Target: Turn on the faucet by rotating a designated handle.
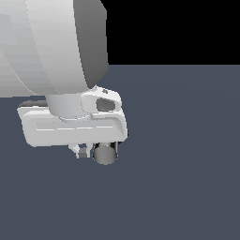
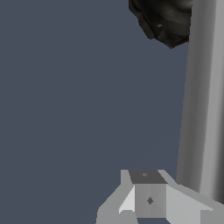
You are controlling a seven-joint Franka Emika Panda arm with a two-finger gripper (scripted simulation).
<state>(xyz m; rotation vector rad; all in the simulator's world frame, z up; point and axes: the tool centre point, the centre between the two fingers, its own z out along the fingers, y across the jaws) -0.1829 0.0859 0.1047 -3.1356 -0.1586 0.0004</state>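
A: Gripper (image 1: 97, 151) state?
B: Low over the floor (image 1: 187, 164); fingers apart or together: cannot tell.
A: Handle (image 2: 202, 100) location?
B: Just beside one finger (image 2: 150, 197), extending from the faucet (image 2: 162, 19) base.

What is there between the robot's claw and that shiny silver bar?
Nothing that shows: in the wrist view the gripper sits right beside the handle, with only bare dark floor around them.

Gripper (image 1: 96, 151) is positioned directly over handle (image 1: 105, 154), w/ handle end seen just below gripper body. In wrist view, handle (image 2: 203, 96) is set beside one finger (image 2: 148, 197); faucet base (image 2: 164, 19) lies beyond.
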